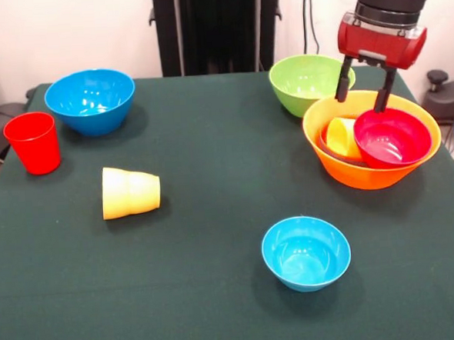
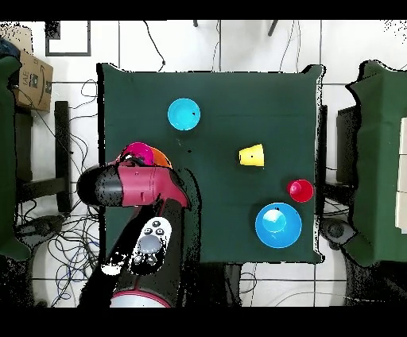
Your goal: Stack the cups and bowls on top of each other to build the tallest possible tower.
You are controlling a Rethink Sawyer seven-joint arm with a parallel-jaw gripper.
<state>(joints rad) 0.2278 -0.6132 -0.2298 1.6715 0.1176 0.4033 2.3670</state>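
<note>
Over the big orange bowl (image 1: 372,149), the gripper (image 1: 363,91) hangs with fingers spread, empty, the crimson bowl (image 1: 391,137) sitting just below its tips.

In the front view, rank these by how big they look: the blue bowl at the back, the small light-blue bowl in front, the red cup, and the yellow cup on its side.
1. Blue bowl
2. Light-blue bowl, nearer the camera, so unsure
3. Yellow cup and red cup look alike
</note>
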